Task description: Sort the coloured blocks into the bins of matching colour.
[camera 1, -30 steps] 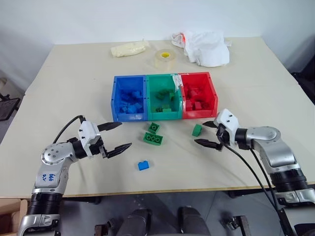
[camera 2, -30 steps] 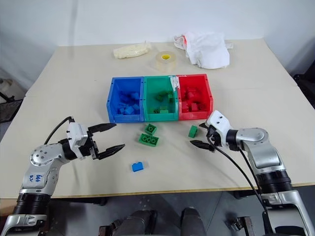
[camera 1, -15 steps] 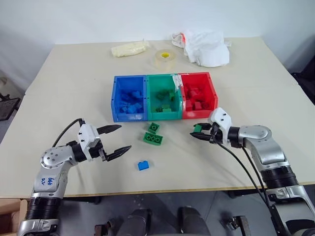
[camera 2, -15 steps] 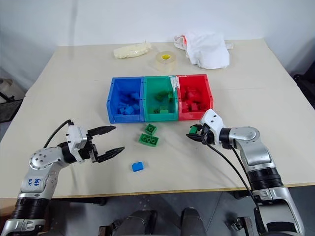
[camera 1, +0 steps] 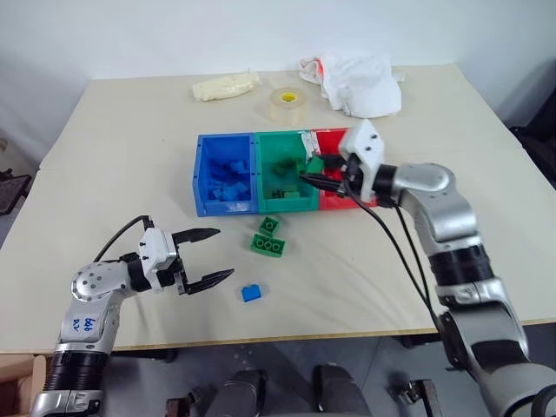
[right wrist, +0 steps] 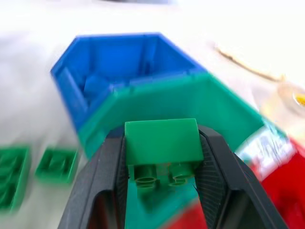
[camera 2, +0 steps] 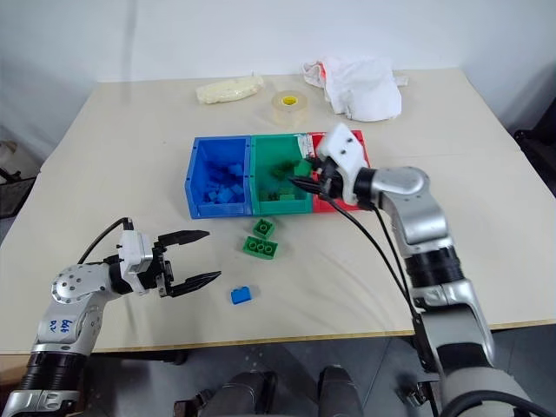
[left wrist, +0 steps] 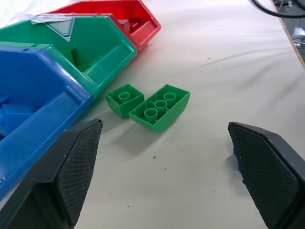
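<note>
Your right gripper (right wrist: 162,157) is closed on a small green brick (right wrist: 161,142); both black fingers press its sides, and its studs point toward the wrist camera. In the head views this gripper hangs above the row of bins, over the border between the green bin (camera 1: 280,205) and the red bin (camera 1: 333,202), with the brick clear of the table. Beside the green bin on its other side stands the blue bin (camera 1: 224,208); all three are joined in one row, and each one already contains bricks of its own colour.

Your left gripper (camera 1: 205,256) is wide open and holds nothing. It hovers low over the table (camera 1: 130,156), in front of the blue bin and toward your left. Between its fingers the left wrist view shows two green pieces on the table just in front of the green bin: a small green square brick (left wrist: 124,99) and a longer green brick (left wrist: 159,107), and the two are touching. A small blue brick (camera 1: 253,293) lies alone on the table near the right finger of your left gripper.

At the far side of the table you see a roll of tape (camera 1: 287,102), a crumpled white cloth (camera 1: 358,82) and a pale yellowish bag (camera 1: 226,85), all well apart from the bins.
</note>
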Robot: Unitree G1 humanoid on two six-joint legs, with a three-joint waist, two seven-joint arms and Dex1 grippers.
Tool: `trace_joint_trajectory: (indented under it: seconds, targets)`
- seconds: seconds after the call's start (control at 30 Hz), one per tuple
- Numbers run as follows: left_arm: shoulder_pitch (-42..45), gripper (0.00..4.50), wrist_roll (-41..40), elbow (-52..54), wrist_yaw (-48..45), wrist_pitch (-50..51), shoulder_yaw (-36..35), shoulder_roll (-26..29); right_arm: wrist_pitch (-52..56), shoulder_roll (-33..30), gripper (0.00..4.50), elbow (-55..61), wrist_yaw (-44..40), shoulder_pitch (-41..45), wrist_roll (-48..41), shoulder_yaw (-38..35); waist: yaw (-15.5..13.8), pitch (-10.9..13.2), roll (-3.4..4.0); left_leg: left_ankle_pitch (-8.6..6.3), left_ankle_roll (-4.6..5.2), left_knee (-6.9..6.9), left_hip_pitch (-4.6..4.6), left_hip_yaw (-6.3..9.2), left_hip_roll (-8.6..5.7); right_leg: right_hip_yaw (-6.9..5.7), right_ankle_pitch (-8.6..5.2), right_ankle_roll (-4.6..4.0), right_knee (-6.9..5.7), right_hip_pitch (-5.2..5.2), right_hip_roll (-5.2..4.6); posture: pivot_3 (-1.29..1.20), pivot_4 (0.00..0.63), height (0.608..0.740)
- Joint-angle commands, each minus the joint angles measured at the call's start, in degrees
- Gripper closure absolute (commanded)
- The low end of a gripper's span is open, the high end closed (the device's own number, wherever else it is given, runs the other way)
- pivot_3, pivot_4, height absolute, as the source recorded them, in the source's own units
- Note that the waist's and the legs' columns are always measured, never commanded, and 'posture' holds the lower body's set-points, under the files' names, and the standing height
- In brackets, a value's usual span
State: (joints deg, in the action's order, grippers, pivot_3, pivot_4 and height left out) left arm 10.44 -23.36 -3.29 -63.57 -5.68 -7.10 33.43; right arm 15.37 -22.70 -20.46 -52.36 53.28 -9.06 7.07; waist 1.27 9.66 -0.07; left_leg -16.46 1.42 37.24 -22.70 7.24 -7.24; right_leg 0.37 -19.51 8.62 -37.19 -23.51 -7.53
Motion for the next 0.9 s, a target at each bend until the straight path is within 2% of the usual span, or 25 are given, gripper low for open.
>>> trace_joint_trajectory:
  seconds: [0.03,0.13,0.23,0.4,0.57,0.73,0.9]
  targets:
    - [0.5,0.0,-1.6,0.2,-1.4,-1.5,0.1,-0.8,-7.8,3.8,2.02,-12.7,3.8,7.1,3.7,1.0,0.4,0.0,0.0,0.0,0.0,0.0,-0.01,0.0,-0.01,-0.02,0.0,0.0,-0.23,-0.01,0.01,0.0,0.15,0.74]
    - [0.7,0.0,-1.4,0.1,-1.9,-1.8,0.4,-1.2,-13.4,6.4,0.98,-22.0,5.6,11.1,6.0,1.6,0.8,0.0,0.0,0.0,0.0,-0.05,0.02,0.01,0.0,-0.05,0.0,0.0,-0.34,-0.06,0.01,0.0,0.15,0.74]
    - [0.6,0.0,-1.4,0.3,-2.0,-1.6,0.5,-1.3,-16.7,7.5,0.03,-25.7,5.6,13.1,6.8,1.1,1.0,0.0,0.0,0.0,-0.01,-0.07,0.02,0.03,0.0,-0.07,0.0,0.0,-0.42,-0.11,0.02,0.0,0.15,0.74]
    - [0.2,0.0,-1.6,0.2,-2.4,-1.8,0.1,-1.2,-17.5,5.4,0.03,-19.9,1.3,11.0,5.3,-0.2,1.3,0.0,0.01,-0.01,-0.01,-0.06,0.02,0.05,-0.02,-0.08,0.0,0.0,-0.47,-0.13,0.04,0.0,0.15,0.74]
    - [0.6,0.0,-1.6,-1.3,-3.3,-2.0,-0.1,-1.0,-10.8,-1.7,0.03,0.3,-7.4,-0.8,0.0,-0.7,0.7,0.0,0.0,-0.03,-0.03,-0.03,0.02,0.18,-0.02,-0.09,0.0,0.0,-0.48,-0.09,0.02,0.0,0.15,0.74]
    - [1.5,0.0,-1.2,-3.6,-4.3,-2.3,-0.1,-0.5,-7.2,-12.8,0.03,18.1,-15.2,-16.6,-6.1,-4.0,0.2,0.0,0.0,-0.04,-0.02,0.0,-0.01,0.1,-0.03,-0.07,0.0,0.0,-0.37,-0.07,-0.01,0.0,0.15,0.74]
    - [1.3,0.0,-1.1,-4.5,-5.0,-2.7,-0.6,0.2,-7.9,-24.0,0.03,24.9,-20.3,-30.3,-7.4,-7.8,0.1,0.0,-0.01,-0.05,0.0,0.02,0.0,0.02,0.0,-0.04,0.0,0.0,-0.05,-0.02,-0.01,0.0,0.15,0.74]
